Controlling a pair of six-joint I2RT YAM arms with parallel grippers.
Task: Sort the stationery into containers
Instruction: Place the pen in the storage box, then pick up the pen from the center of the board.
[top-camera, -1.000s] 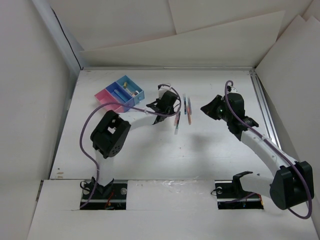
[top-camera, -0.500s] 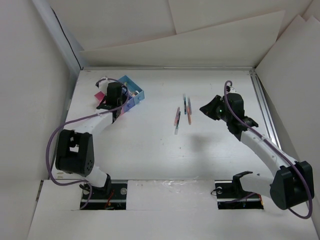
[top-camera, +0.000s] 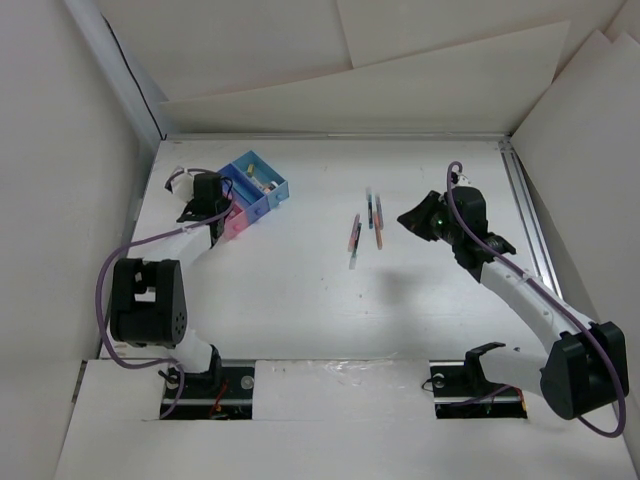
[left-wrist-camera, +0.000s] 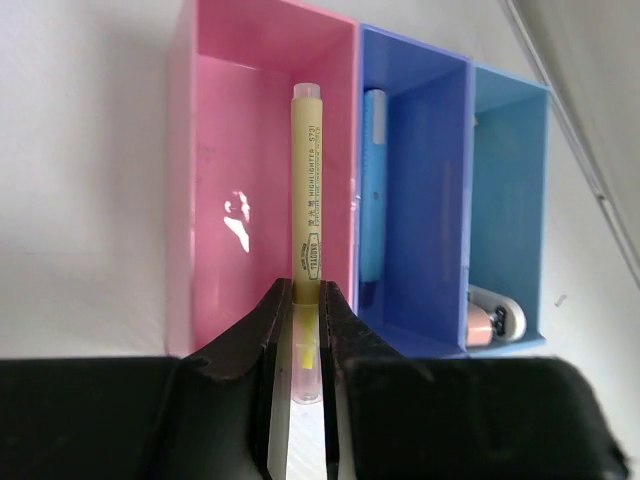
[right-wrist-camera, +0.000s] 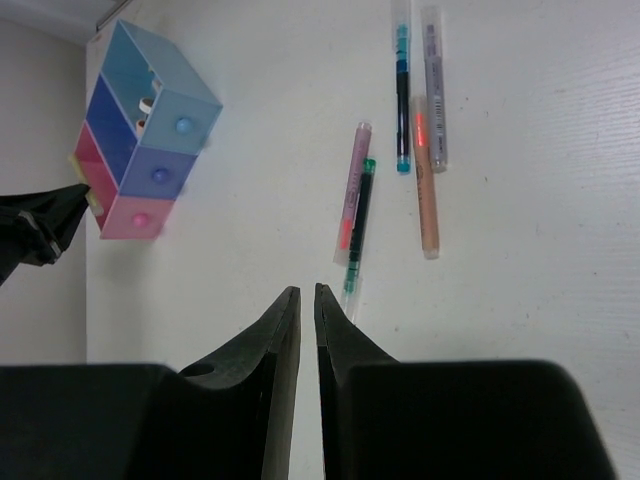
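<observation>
While the left gripper (left-wrist-camera: 307, 322) pinches a yellow highlighter (left-wrist-camera: 306, 180) over the pink bin (left-wrist-camera: 225, 200) at upper left, the right gripper (right-wrist-camera: 307, 300) hangs almost closed, empty, near loose pens (right-wrist-camera: 427, 200) at mid-frame.

You had your left gripper (left-wrist-camera: 306, 295) over the pink bin (left-wrist-camera: 215, 180), clamped on a yellow highlighter (left-wrist-camera: 306, 180) that ran along the bin's right wall; the floor to its left lay bare. A blue pen (left-wrist-camera: 373, 190) hugged the middle bin's (left-wrist-camera: 425, 200) left wall. Open table (top-camera: 300, 265) separated the bins from the loose pens (top-camera: 354, 235) near your right gripper (right-wrist-camera: 308, 298).
</observation>
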